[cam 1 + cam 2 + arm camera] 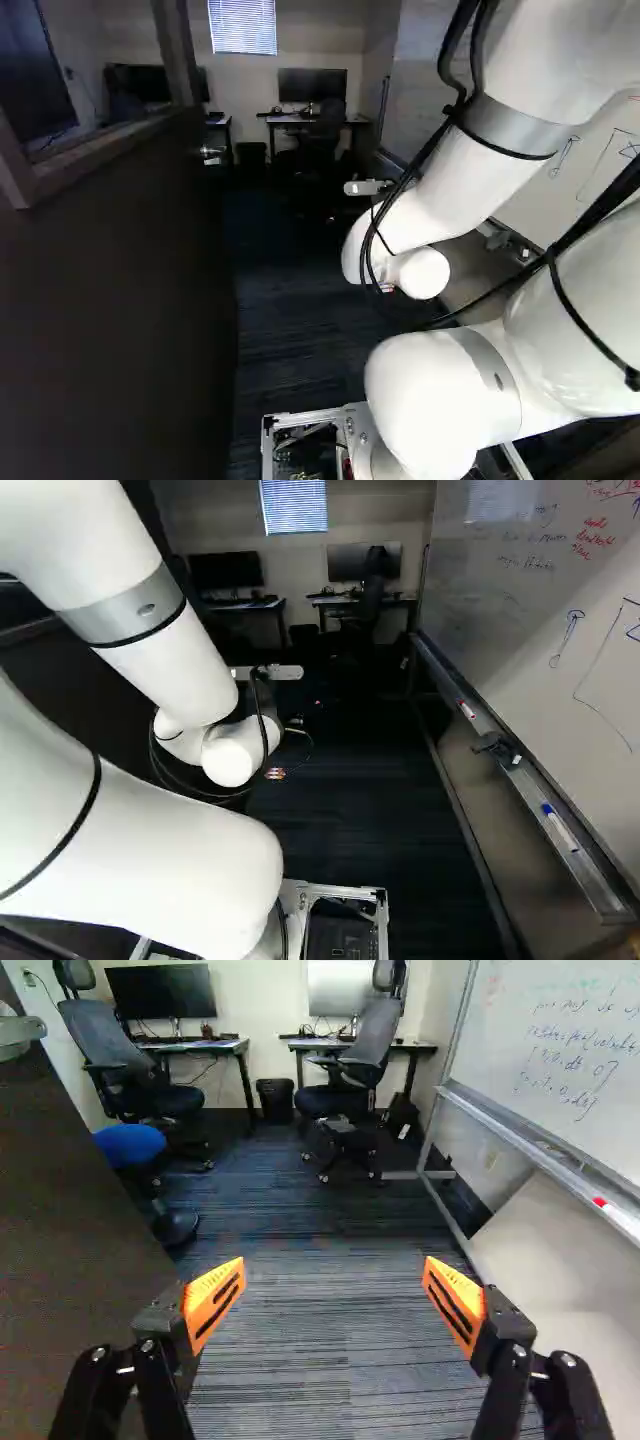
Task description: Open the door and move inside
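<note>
The dark door (110,310) stands open along the left of the left base view, its silver handle (211,153) near the far edge. In the wrist view the door (70,1200) runs close beside one finger; whether they touch I cannot tell. Part of the handle (20,1032) shows farther ahead on that side. My gripper (334,1272) stands wide open past the doorway side of the door, with only carpet in view between its orange pads. In both base views the arm's wrist hides the fingers.
Dark carpet (330,1360) stretches ahead to desks with monitors (160,992), office chairs (352,1050), a blue stool (130,1144) and a black bin (276,1098). A whiteboard (540,590) with a protruding tray (520,780) stands along the side opposite the door.
</note>
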